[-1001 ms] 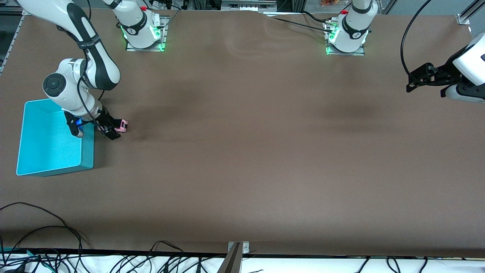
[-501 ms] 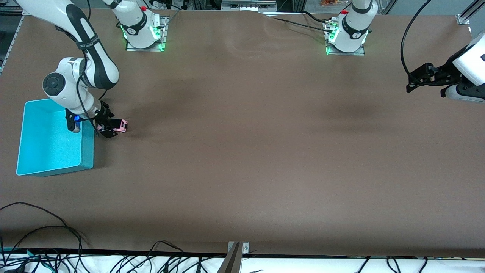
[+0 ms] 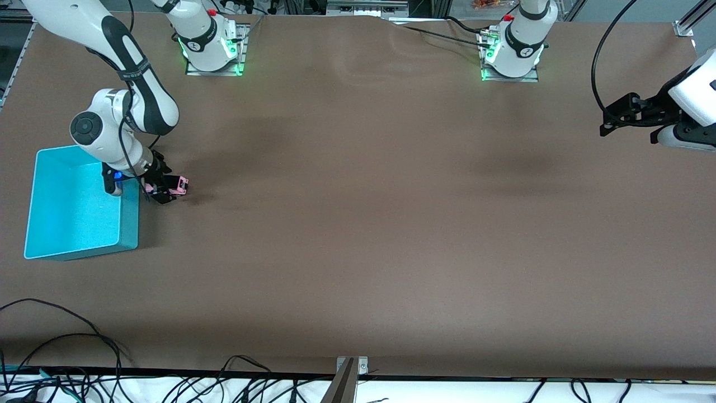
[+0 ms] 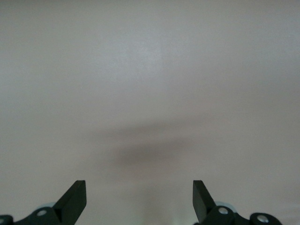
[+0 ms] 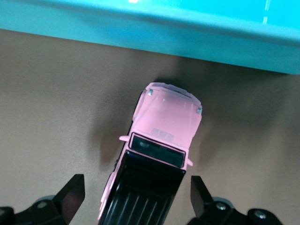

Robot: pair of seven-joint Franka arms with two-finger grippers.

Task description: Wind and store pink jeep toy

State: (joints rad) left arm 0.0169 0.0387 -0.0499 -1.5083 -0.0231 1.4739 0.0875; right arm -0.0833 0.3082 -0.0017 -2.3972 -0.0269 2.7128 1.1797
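The pink jeep toy has a black roof and stands on the brown table beside the turquoise bin, toward the right arm's end. My right gripper is low over it and open. In the right wrist view the jeep lies between the two fingers of my right gripper, with a gap on each side, and its pink hood points at the bin's wall. My left gripper waits open and empty over bare table at the left arm's end, and its wrist view shows only table.
The bin's inside shows nothing in it. Black cables lie along the table's edge nearest the front camera. A metal bracket sits at the middle of that edge. The two arm bases stand at the edge farthest from that camera.
My right wrist has shifted slightly and the gripper has settled closer around the jeep. The jeep has stayed in place. The left arm has not moved.
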